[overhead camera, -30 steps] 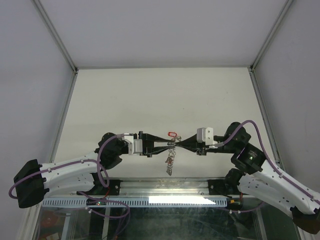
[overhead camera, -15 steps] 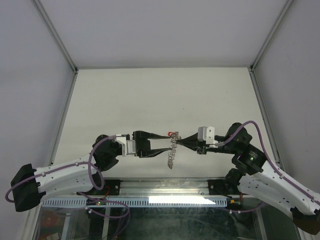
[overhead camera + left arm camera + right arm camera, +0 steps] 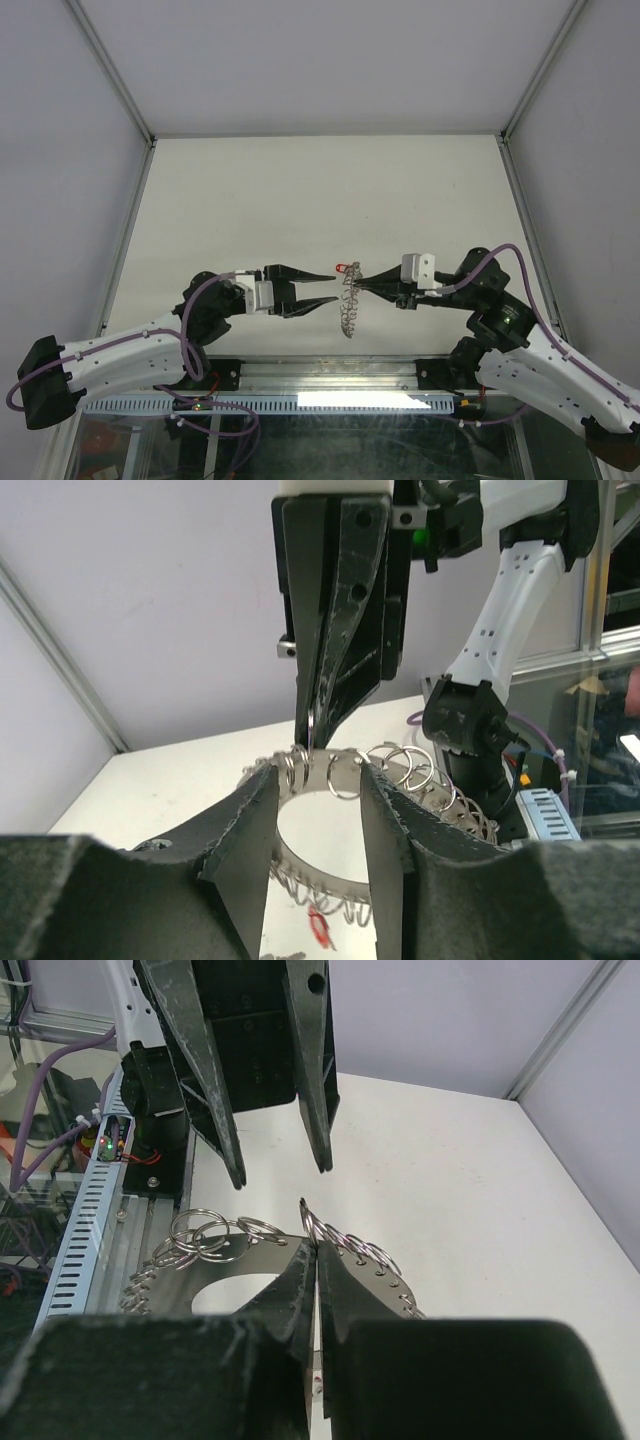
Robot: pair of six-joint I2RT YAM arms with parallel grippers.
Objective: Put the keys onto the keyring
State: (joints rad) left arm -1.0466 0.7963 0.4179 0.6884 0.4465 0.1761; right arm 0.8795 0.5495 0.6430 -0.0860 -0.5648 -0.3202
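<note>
Keyring (image 3: 347, 305) held above table (image 3: 250, 200), pinched in closed right end effector (image 3: 356, 288). Left end effector (image 3: 328, 290) part-open, empty, just beside keyring. Red-tagged key (image 3: 343, 266) near keyring; threading not discernible.

I look down on a flat white matte tabletop (image 3: 300, 190), walled by pale grey panels (image 3: 320, 60), with slanted aluminium frame struts (image 3: 110, 70) at the far corners. Along the near edge run a silver metal rail (image 3: 330, 375) and, just before it, a grey slotted plastic cable duct (image 3: 130, 404).
</note>
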